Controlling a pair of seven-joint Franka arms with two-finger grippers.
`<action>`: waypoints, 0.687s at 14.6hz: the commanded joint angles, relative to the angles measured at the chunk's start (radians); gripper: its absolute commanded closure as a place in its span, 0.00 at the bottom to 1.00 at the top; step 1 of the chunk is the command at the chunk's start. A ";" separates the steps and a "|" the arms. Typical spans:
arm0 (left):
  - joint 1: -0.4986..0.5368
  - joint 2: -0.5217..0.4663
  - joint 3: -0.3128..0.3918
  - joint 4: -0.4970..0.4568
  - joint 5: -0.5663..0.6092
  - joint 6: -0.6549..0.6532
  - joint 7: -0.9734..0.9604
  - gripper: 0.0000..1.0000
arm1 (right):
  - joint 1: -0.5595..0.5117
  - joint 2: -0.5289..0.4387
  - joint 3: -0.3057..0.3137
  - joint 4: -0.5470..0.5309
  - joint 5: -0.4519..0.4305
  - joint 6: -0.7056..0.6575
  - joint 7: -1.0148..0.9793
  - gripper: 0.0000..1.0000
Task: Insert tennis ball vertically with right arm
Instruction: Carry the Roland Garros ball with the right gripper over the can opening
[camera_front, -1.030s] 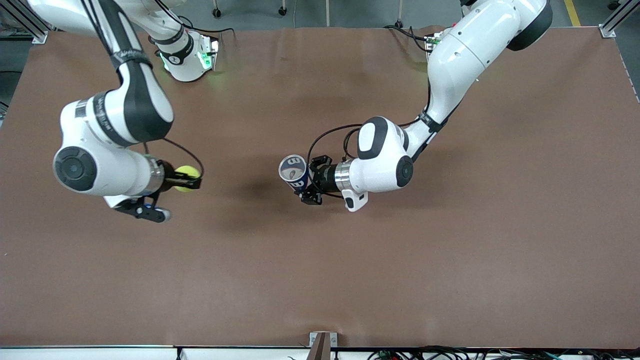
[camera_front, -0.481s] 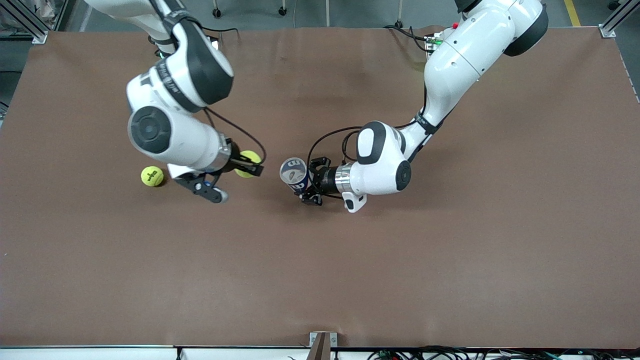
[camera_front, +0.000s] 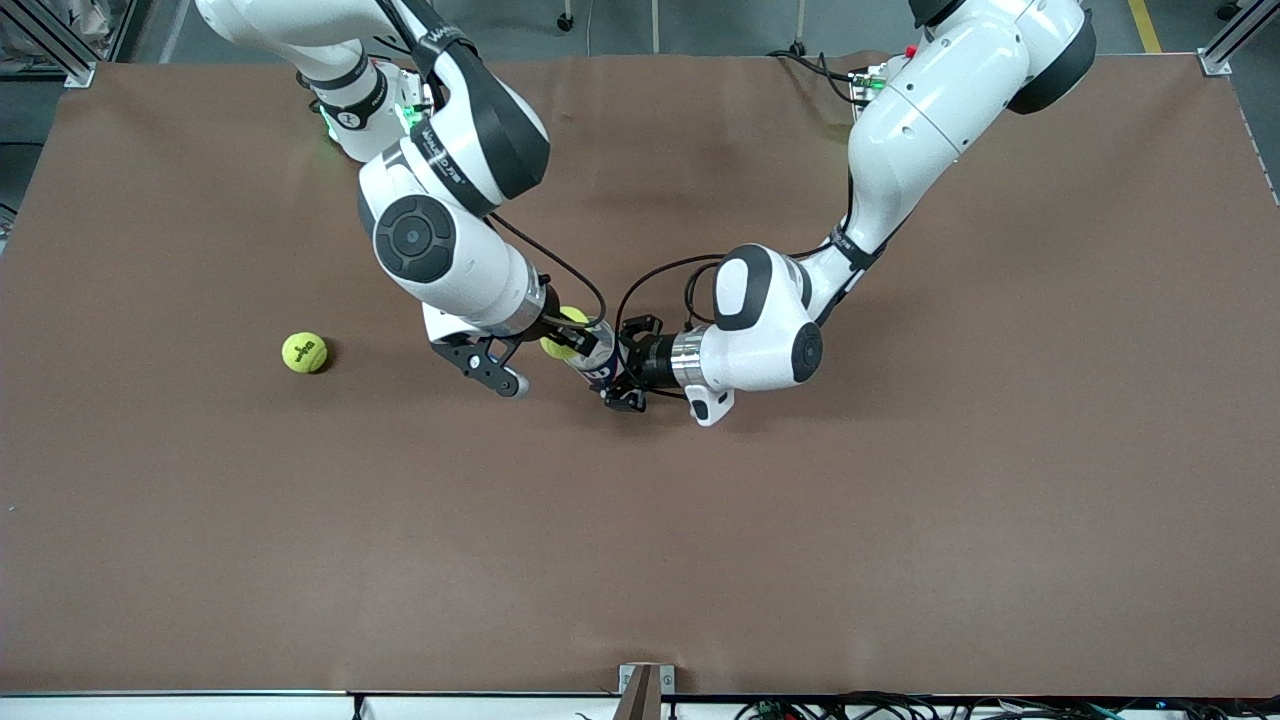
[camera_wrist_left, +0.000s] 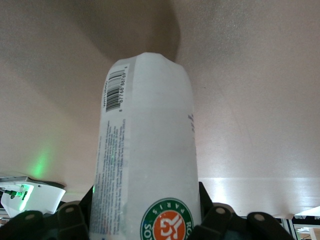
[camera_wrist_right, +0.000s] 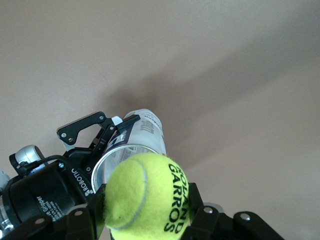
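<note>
My right gripper (camera_front: 562, 343) is shut on a yellow tennis ball (camera_front: 556, 343) and holds it right over the open mouth of a white and blue ball can (camera_front: 600, 360). My left gripper (camera_front: 616, 372) is shut on that can's side and holds it tilted over the middle of the table. In the right wrist view the ball (camera_wrist_right: 147, 197) sits between my right gripper's fingers (camera_wrist_right: 80, 220), with the can's rim (camera_wrist_right: 131, 150) just past it. In the left wrist view the can (camera_wrist_left: 147, 160) fills the space between my left gripper's fingers (camera_wrist_left: 220, 220).
A second yellow tennis ball (camera_front: 304, 352) lies loose on the brown table (camera_front: 900, 520), toward the right arm's end. Both arms crowd the table's middle. A small bracket (camera_front: 646, 685) stands at the table edge nearest the front camera.
My right arm has swung from its end of the table to the can, carrying the ball to the can's mouth. The loose ball came into sight. My left arm barely moved.
</note>
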 joint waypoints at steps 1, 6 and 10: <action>-0.005 0.003 0.000 0.003 -0.028 0.014 0.021 0.25 | 0.014 0.020 -0.008 0.034 0.023 0.012 0.019 0.60; -0.007 0.003 0.000 0.005 -0.028 0.019 0.021 0.25 | 0.025 0.042 -0.008 0.053 0.021 0.014 0.039 0.60; -0.008 0.003 0.000 0.003 -0.028 0.031 0.019 0.25 | 0.034 0.042 -0.010 0.053 0.016 0.014 0.041 0.00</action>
